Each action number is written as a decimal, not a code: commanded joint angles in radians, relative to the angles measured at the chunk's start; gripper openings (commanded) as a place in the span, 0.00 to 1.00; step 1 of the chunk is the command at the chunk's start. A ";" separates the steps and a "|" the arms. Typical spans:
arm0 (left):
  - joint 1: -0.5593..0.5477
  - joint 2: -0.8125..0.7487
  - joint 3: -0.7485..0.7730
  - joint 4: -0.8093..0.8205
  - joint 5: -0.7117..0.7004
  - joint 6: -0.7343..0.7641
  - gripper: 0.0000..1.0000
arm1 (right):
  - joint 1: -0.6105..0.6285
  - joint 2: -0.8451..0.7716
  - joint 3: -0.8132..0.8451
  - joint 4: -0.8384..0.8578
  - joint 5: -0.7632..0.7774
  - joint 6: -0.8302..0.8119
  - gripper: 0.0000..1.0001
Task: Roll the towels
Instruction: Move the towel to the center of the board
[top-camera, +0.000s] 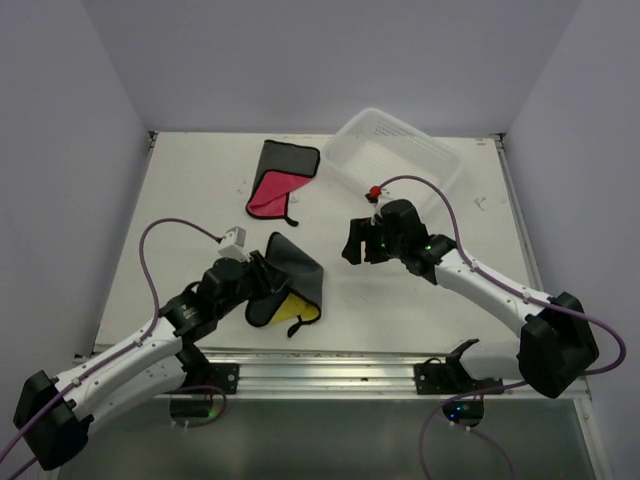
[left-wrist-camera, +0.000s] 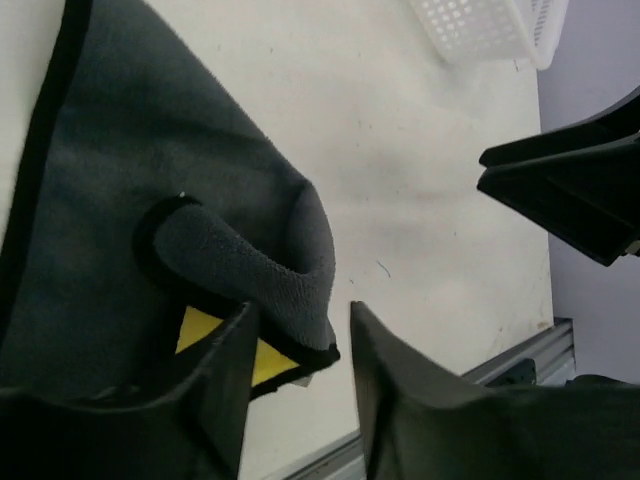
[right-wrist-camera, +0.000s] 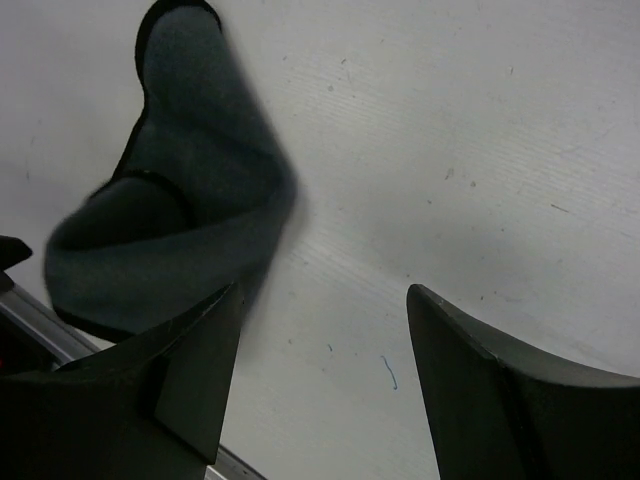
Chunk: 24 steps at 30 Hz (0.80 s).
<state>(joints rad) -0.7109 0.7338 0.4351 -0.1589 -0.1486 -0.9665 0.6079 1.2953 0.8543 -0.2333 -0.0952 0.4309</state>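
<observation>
A grey towel with a yellow underside lies crumpled and partly folded at the table's front centre. In the left wrist view its grey fold curls over a yellow patch. My left gripper is at the towel's left edge, open, and the folded edge lies below its fingers. A second grey towel with a pink side lies flat further back. My right gripper hovers open and empty right of the grey-yellow towel, which shows at the left of its view, with bare table between its fingers.
A clear plastic basket stands at the back right and shows in the left wrist view. The right gripper's black fingers show to the right. A metal rail runs along the front edge.
</observation>
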 joint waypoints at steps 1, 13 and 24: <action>-0.076 0.006 -0.032 0.067 -0.003 -0.067 0.50 | 0.001 -0.021 0.015 -0.003 0.018 0.016 0.71; -0.407 -0.088 0.051 -0.207 -0.423 -0.165 0.79 | 0.001 0.198 0.265 -0.003 -0.085 -0.121 0.71; -0.409 0.002 0.223 -0.850 -0.643 -0.661 0.69 | 0.095 0.672 0.718 -0.081 -0.203 -0.236 0.67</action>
<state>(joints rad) -1.1145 0.6975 0.5812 -0.8143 -0.6819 -1.4841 0.6498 1.9194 1.4868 -0.2779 -0.2470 0.2577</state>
